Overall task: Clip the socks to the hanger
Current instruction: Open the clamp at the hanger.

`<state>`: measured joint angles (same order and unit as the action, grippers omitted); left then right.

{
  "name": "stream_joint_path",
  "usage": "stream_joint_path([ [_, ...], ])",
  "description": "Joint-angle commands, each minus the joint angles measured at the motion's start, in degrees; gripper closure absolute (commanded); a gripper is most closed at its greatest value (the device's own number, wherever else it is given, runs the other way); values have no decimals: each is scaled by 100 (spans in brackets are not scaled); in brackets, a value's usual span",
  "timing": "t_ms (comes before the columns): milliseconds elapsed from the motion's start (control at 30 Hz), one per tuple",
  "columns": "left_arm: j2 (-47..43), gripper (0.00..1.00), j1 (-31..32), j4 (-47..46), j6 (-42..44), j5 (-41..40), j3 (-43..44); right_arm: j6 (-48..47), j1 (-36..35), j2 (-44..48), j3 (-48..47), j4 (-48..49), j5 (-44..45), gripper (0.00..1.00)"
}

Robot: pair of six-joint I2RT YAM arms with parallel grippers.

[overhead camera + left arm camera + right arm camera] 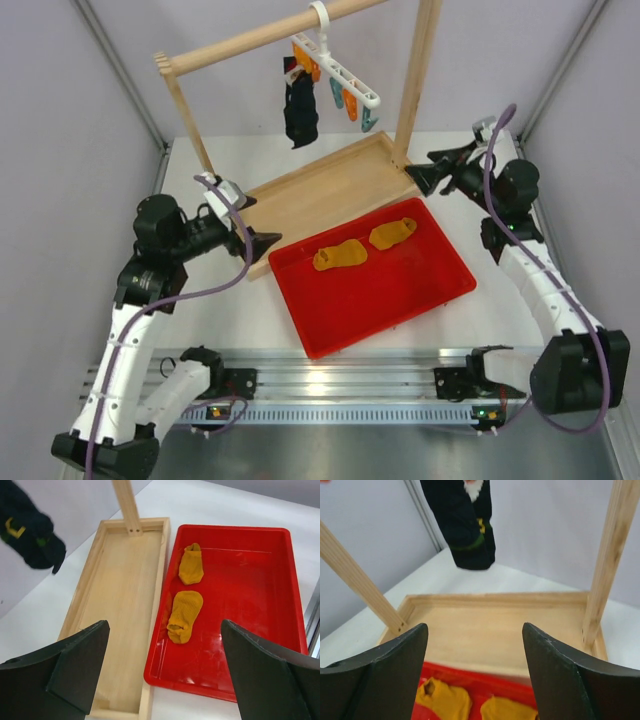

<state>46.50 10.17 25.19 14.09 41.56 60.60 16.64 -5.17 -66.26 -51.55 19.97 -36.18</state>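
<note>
Left arm (152,262), right arm (533,272): jaws apart.

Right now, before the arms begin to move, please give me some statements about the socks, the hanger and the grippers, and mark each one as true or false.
1. A black sock hangs from the hanger. True.
2. One sock of the mustard pair is already clipped to the hanger. False: both mustard socks lie in the red tray.
3. The left gripper is shut on a sock. False: it is open and holds nothing.
4. The right gripper is open. True.
5. The hanger hangs by its hook from the wooden rail. True.
</note>
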Motion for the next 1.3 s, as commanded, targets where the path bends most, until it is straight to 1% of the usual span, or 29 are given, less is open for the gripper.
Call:
stream_joint_path([
  [0, 235, 2, 528, -937, 594, 195, 101, -4, -212, -606, -889, 1359, -3, 25],
  [33, 289, 2, 817, -1189, 578, -40, 153, 58, -239, -938, -1005, 1596, -55, 27],
  [100, 438, 2, 1012, -1568, 333, -235, 154, 137, -379, -1256, -1364, 2009, -213, 28],
  [133, 500, 2, 1074, -1735, 44, -262, 171, 94, -440, -1536, -1506, 2081, -266, 31],
  [167, 553, 2, 1118, -2094, -132, -419, 180, 24, -589, -1643, -1742, 2125, -258, 33],
  [200, 666, 2, 1144, -2228, -308, -543, 198, -3, -669, -1740, -1840, 2204, -214, 35],
  [233, 720, 2, 1171, -2368, -658, -648, 259, -12, -731, -1924, -1937, 2248, -214, 35],
  [267, 772, 2, 1180, -2657, -827, -832, 294, -21, -870, -2013, -2094, 2292, -214, 36],
  [400, 983, 2, 1189, -3124, -1609, -1245, 453, -30, -1117, -2347, -2403, 2538, -293, 37],
  [433, 1019, 2, 1189, -3152, -1907, -1282, 540, -12, -1144, -2470, -2473, 2617, -310, 37],
  [500, 1132, 2, 1189, -3274, -2172, -1151, 611, 119, -1188, -2584, -2658, 2644, -354, 37],
  [633, 1335, 2, 1197, -3564, -2559, -1167, 733, 348, -1258, -2874, -2948, 2749, -538, 35],
  [700, 1484, 2, 1197, -3652, -2665, -1238, 795, 427, -1337, -2919, -3036, 2863, -635, 35],
  [800, 1625, 2, 1215, -3828, -2832, -1536, 901, 471, -1487, -3007, -3080, 2978, -741, 35],
  [833, 1660, 2, 1224, -3855, -2867, -1746, 953, 454, -1557, -3024, -3080, 3004, -767, 35],
  [967, 1845, 2, 1241, -3916, -2947, -1897, 1112, 445, -1680, -3182, -3246, 3075, -767, 36],
  [1033, 1941, 2, 1250, -3943, -2956, -1923, 1182, 445, -1698, -3296, -3344, 3101, -732, 36],
  [1200, 2073, 2, 1268, -4030, -2947, -2300, 1270, 515, -1733, -3446, -3634, 3092, -539, 35],
  [1267, 2126, 2, 1277, -4092, -2929, -2380, 1296, 568, -1751, -3499, -3722, 3101, -460, 37],
])
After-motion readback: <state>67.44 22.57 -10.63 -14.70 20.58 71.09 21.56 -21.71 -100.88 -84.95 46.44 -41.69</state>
